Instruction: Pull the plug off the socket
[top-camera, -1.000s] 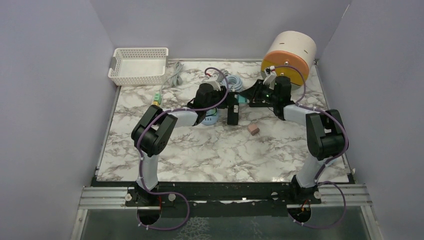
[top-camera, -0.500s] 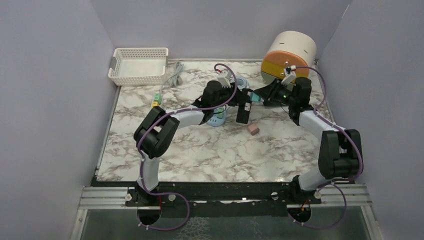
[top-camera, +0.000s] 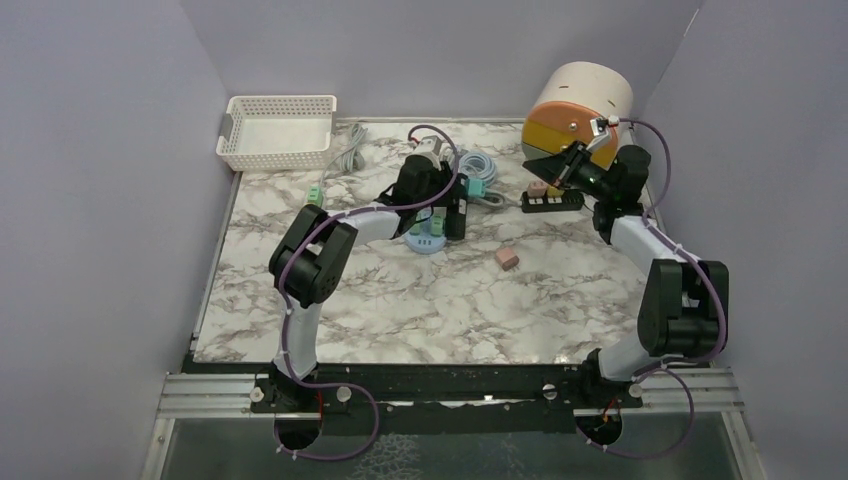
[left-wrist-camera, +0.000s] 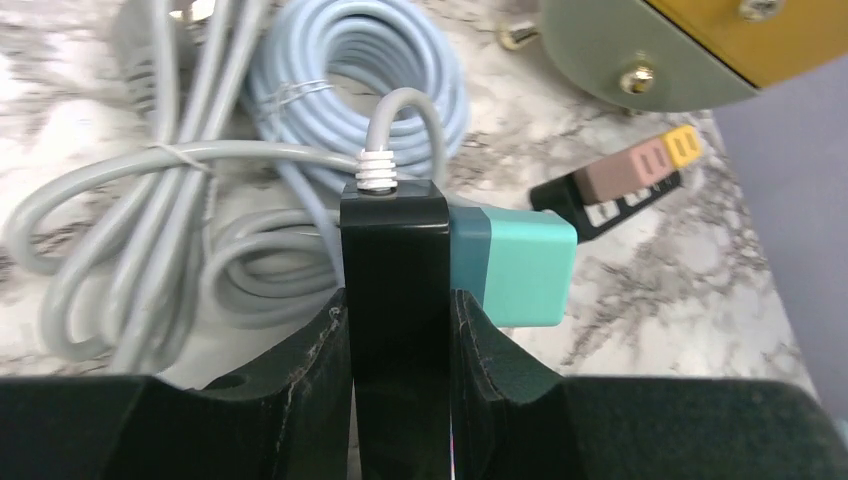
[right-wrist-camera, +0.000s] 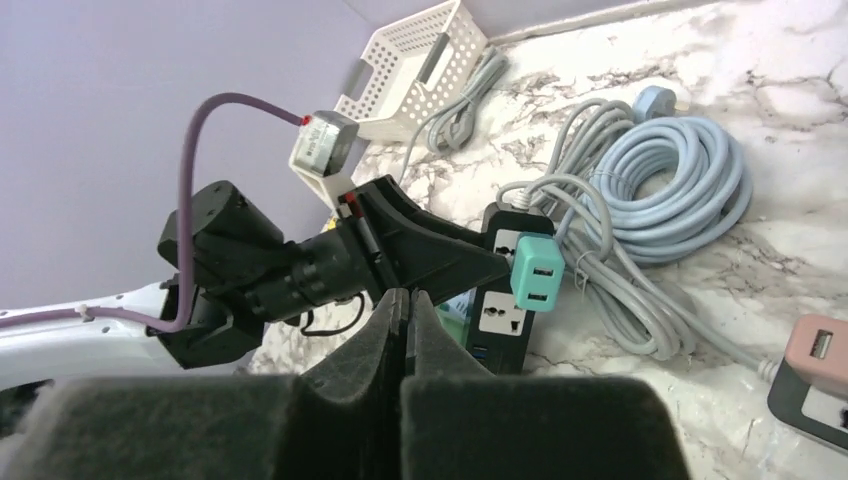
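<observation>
The plug (left-wrist-camera: 525, 270), seated in the socket strip (left-wrist-camera: 395, 240) clamped by the left claw (left-wrist-camera: 398, 312), lies ahead of the right claw (right-wrist-camera: 406, 302), closed empty; a shallow pinch could slip.

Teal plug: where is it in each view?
Top external: teal plug mid-table, just below the blue cable coil.
Left wrist: right of centre, sticking out of the black power strip.
Right wrist: centre, on that strip.
Shared landmark: the coil.
</observation>
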